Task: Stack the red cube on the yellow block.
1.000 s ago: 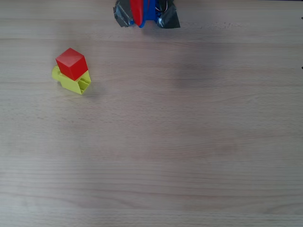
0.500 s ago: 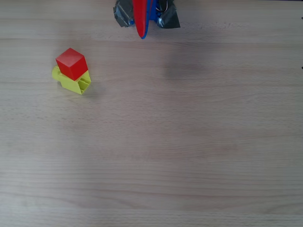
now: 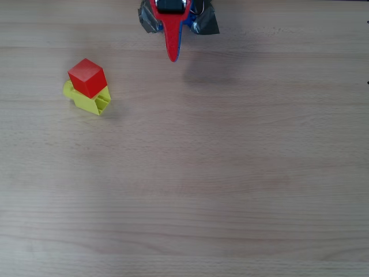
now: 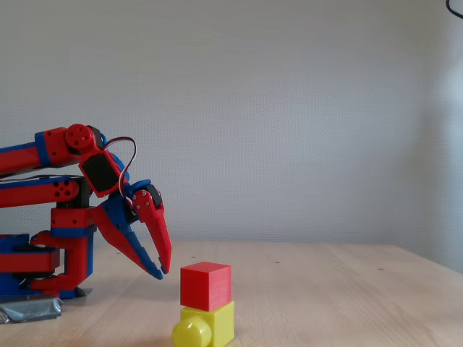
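The red cube (image 3: pixel 87 77) (image 4: pixel 206 285) rests on top of the yellow block (image 3: pixel 94 102) (image 4: pixel 219 322) at the left of the table in the overhead view. The block lies on its side, its round stub toward the fixed camera and its hollow ribbed end showing in the overhead view. My red-and-blue gripper (image 3: pixel 173 57) (image 4: pixel 163 271) is at the top middle of the overhead view, well away from the stack. It hangs above the table, fingertips together and pointing down, with nothing held.
The arm's base (image 3: pixel 202 23) is fixed with grey tape at the table's far edge. The pale wooden table (image 3: pixel 230 173) spreads wide to the right of and below the stack. A plain white wall (image 4: pixel 289 108) stands behind.
The gripper has reached further out from the base, its tip sliding down in the overhead view. The red cube and yellow block have not moved.
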